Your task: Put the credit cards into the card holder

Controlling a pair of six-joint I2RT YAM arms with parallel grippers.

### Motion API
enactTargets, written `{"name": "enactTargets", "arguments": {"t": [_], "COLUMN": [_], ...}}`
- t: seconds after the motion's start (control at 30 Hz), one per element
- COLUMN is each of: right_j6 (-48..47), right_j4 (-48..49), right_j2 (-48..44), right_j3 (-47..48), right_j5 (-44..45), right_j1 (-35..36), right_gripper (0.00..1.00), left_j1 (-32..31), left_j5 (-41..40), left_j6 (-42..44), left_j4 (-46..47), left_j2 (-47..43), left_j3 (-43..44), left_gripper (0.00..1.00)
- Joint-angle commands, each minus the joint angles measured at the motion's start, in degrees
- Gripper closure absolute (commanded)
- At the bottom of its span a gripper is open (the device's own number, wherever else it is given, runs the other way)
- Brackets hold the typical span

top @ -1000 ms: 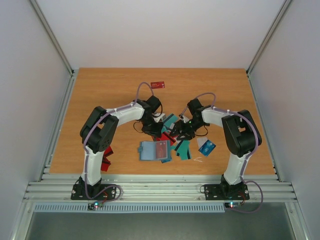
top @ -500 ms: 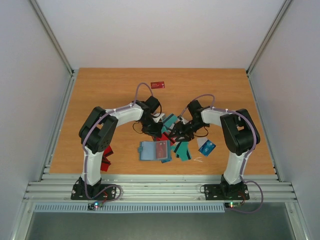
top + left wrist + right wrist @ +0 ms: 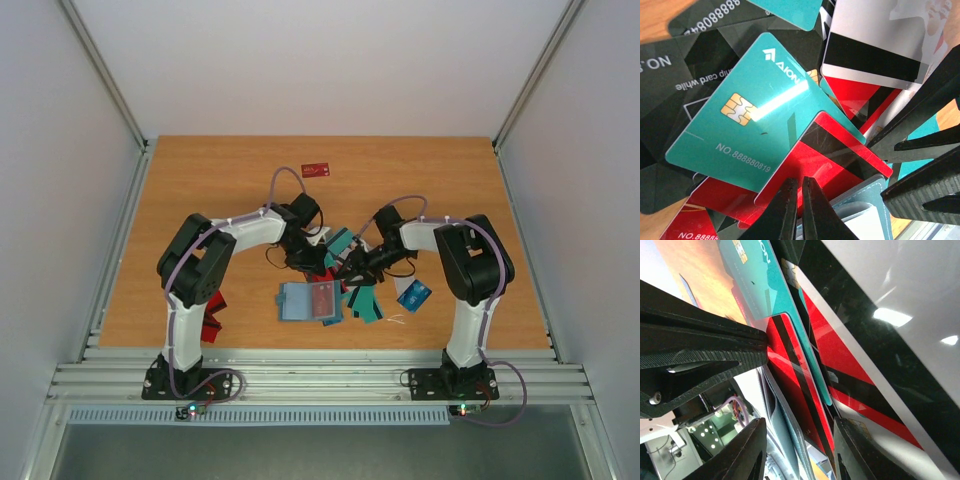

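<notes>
**A:** Where is the card holder lying?

**B:** The card holder (image 3: 294,301) is lying open just below the middle of the overhead view, with a red card (image 3: 323,296) sitting on its right half. The heap of cards (image 3: 352,272) is spreading just above and to the right of it.

**A:** What is the left gripper doing?

**B:** The left gripper (image 3: 799,186) is coming in from the bottom edge of its own view. Its fingers are pressing almost together on the near edge of a striped red card (image 3: 835,155). A teal chip card (image 3: 742,120) is lying partly under that card at the upper left. A white card (image 3: 875,50) with a black stripe is lying at upper right.

**A:** And the right one?

**B:** The right gripper (image 3: 800,427) is standing partly open, one finger on either side of the same striped red card. Neither finger is clearly pressing on it.

**A:** Anything lying farther out?

**B:** A lone red card (image 3: 315,170) is lying near the top of the table (image 3: 200,190). A blue card (image 3: 415,293) is sitting right of the heap. More red cards (image 3: 212,318) are lying at lower left beside the left arm (image 3: 200,265).
</notes>
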Motion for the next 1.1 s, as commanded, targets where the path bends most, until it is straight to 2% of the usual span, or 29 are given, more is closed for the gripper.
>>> {"name": "enactTargets", "arguments": {"t": [0.0, 0.23, 0.43, 0.7, 1.07], "right_j6": [0.6, -0.4, -0.5, -1.6, -0.5], "right_j4": [1.6, -1.6, -2.3, -4.1, -2.2], "right_j2": [0.6, -0.1, -0.9, -2.0, -1.5], "right_j3": [0.0, 0.9, 0.5, 0.6, -0.6], "right_j5": [-1.2, 4.1, 5.9, 7.0, 5.9], "right_j1": [0.5, 0.5, 0.5, 0.5, 0.5], "right_gripper": [0.62, 0.61, 0.61, 0.60, 0.60], "left_j1": [-0.5, -0.6, -0.5, -0.5, -1.7], "left_j5": [-3.9, -2.8, -3.5, -1.9, 1.1], "left_j6": [-0.7, -2.1, -1.0, -0.9, -2.6], "left_j4": [0.1, -3.0, -5.6, -3.6, -0.1], "left_j2": [1.1, -5.0, -6.9, -3.7, 1.8], "left_j3": [-2.6, 0.2, 0.3, -3.0, -3.2], "left_gripper": [0.93, 0.90, 0.88, 0.89, 0.89]}}
